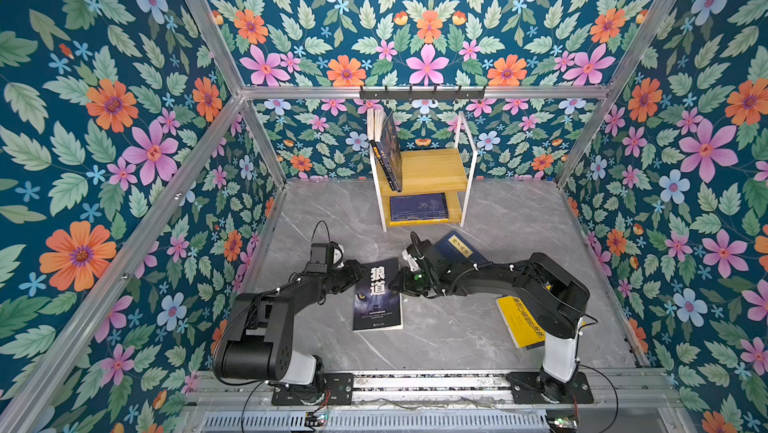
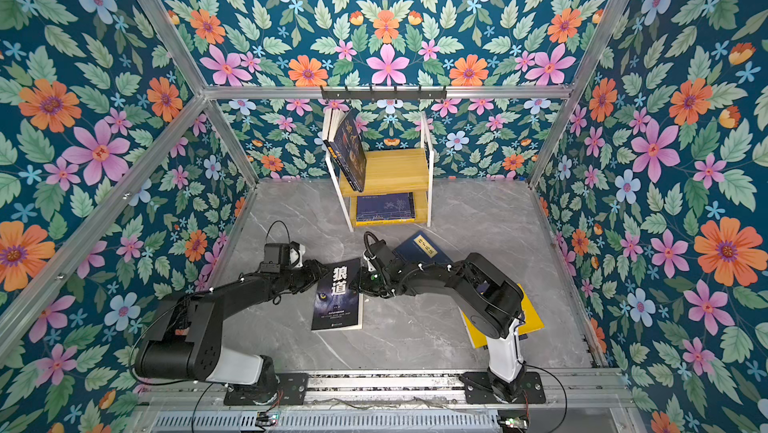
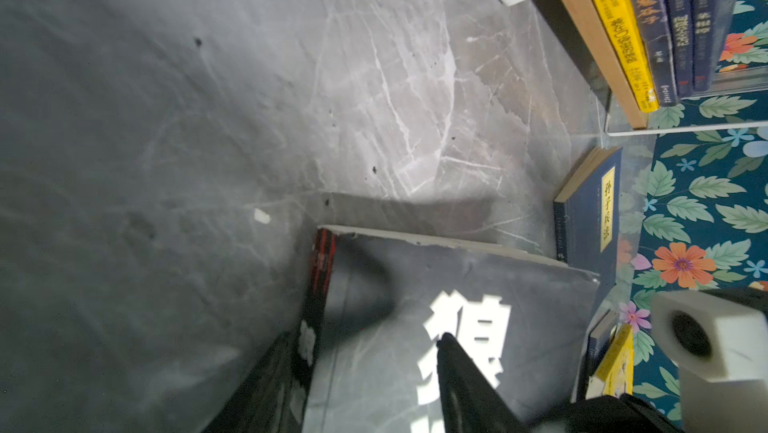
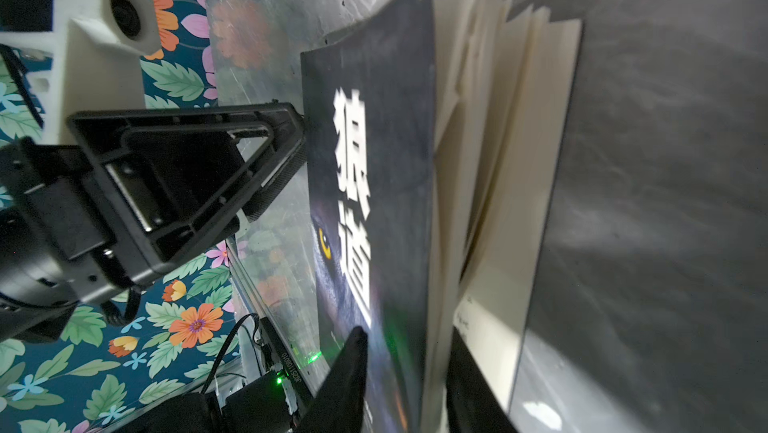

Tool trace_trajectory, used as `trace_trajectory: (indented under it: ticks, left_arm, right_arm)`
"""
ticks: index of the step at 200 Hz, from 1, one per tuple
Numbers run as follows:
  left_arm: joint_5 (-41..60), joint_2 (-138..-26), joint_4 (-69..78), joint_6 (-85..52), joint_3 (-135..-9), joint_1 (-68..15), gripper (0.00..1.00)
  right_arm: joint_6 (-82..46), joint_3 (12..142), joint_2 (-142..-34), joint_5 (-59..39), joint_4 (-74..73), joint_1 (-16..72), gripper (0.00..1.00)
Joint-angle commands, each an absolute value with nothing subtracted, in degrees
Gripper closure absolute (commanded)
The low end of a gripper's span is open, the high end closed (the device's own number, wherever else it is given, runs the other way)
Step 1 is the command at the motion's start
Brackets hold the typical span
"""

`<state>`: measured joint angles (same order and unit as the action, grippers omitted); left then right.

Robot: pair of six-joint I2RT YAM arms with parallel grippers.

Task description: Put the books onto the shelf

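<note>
Right in front of the shelf (image 1: 432, 169), in both top views, the wolf book (image 1: 377, 294) lies flat on the table (image 1: 457, 348), with the left gripper (image 1: 355, 273) at its spine and the right gripper (image 1: 399, 279) at its page edge. Some leaning books (image 1: 390, 152) already stand on the shelf's upper board.

Left wrist view: fingers (image 3: 457, 377) spread, holding nothing, just butted against the spine side. 4 spines (image 3: 648, 36) show on the shelf's lower board.

Right wrist view: right fingers (image 4: 357, 368) sit either side of the cover and fanned pages, closing on them.

Looks like the pick-up step to me. Next move needs a firm hold on the whole block, then a lift toward the shelf.
</note>
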<state>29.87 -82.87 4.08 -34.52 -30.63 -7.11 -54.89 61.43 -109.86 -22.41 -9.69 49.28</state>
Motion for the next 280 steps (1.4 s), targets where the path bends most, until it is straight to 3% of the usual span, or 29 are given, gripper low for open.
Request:
trace_trajectory:
  ticks: [1,52,101,180,256,280]
  left_arm:
    - [30.7,-82.9,0.6,-34.5,-31.4,-7.0,0.43]
    - [31.3,-81.2,1.3,-34.4,-31.3,-6.8,0.27]
    - [34.6,-81.4,5.2,-35.6,-30.3,-6.7,0.18]
    - [46.6,-78.9,20.4,-44.4,-27.8,-6.8,0.20]
    - [50.7,-78.8,22.6,-44.7,-28.8,-7.6,0.21]
    - [50.7,-79.5,23.2,-45.1,-29.0,-8.6,0.30]
  right_arm:
    - [-54.7,61.4,-109.0,-23.6,-12.2,49.1,0.73]
    - [-55.3,58.5,-107.2,-25.8,-15.7,47.0,0.96]
    - [-56.5,57.0,-105.3,-30.8,-21.7,45.0,1.00]
    - [-59.9,51.4,-100.9,-38.5,-33.5,40.0,1.00]
    - [-60.0,49.5,-95.6,-41.8,-33.8,36.7,1.00]
    - [-59.6,49.7,-95.9,-41.7,-33.6,36.7,1.00]
